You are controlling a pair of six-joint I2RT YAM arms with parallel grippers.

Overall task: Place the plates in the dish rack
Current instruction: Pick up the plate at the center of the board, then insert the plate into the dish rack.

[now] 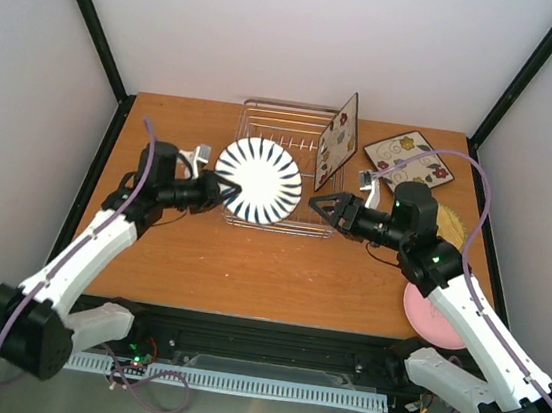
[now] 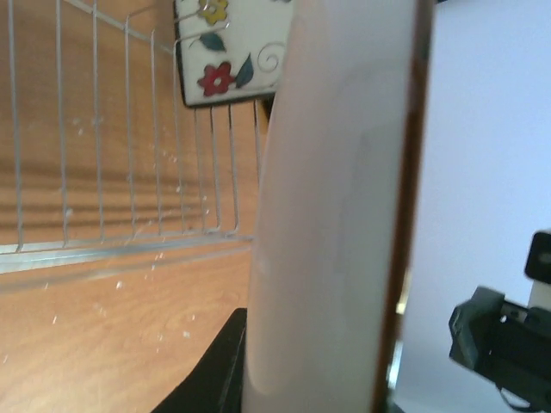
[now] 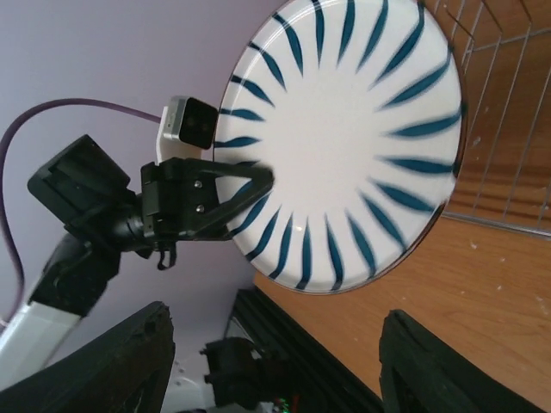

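My left gripper is shut on the left rim of the radial-striped plate and holds it tilted on edge over the front of the wire dish rack. The right wrist view shows the plate's striped face with the left gripper's fingers clamped on its rim. The left wrist view shows its pale back. A floral plate stands upright in the rack's right side. My right gripper is open and empty, just right of the striped plate, pointing at it.
A second floral plate lies flat at the back right. A tan plate lies partly hidden under my right arm. A pink plate sits at the front right edge. White walls close in the table.
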